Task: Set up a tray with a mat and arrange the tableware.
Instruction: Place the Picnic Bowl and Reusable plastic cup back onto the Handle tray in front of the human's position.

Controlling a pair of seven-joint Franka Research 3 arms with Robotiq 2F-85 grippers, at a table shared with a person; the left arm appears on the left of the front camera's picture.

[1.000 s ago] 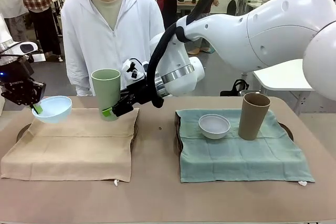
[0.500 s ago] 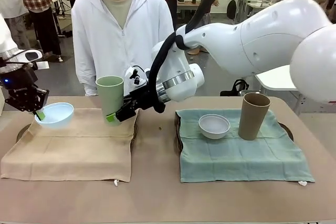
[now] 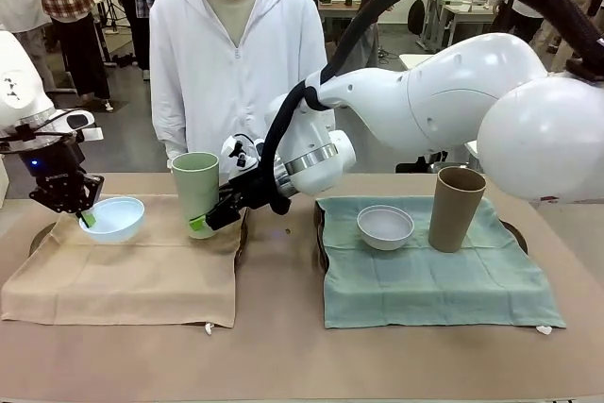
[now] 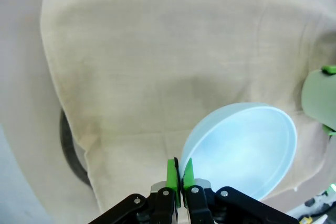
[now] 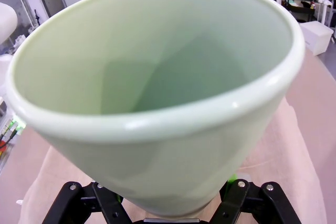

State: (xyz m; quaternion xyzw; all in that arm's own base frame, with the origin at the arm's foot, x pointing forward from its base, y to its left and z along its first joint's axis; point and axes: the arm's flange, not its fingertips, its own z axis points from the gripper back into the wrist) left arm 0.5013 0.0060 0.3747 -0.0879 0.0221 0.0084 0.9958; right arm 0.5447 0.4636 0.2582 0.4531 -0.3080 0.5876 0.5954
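My left gripper [image 3: 85,212] is shut on the near-left rim of the pale blue bowl [image 3: 113,219], which sits low over the back left of the beige mat [image 3: 132,276]. In the left wrist view the green pads [image 4: 174,178] pinch the rim of that bowl [image 4: 241,148]. My right gripper [image 3: 201,224], reaching across the middle, is shut on the lower part of the upright light green cup [image 3: 195,191] at the beige mat's far edge. That cup [image 5: 157,93] stands between the black fingers [image 5: 79,203]. The greyish-white bowl [image 3: 385,226] and brown cup [image 3: 456,208] stand on the teal mat [image 3: 434,280].
A dark tray rim [image 3: 41,236] shows under the beige mat, and another tray rim [image 3: 514,231] under the teal mat. A person in a white hoodie [image 3: 236,54] stands at the far side, hands out of view. The bare table front [image 3: 302,361] is free.
My left gripper has carried the blue bowl to the right and down toward the mat. The right gripper has lowered the green cup. The person has shifted to the right.
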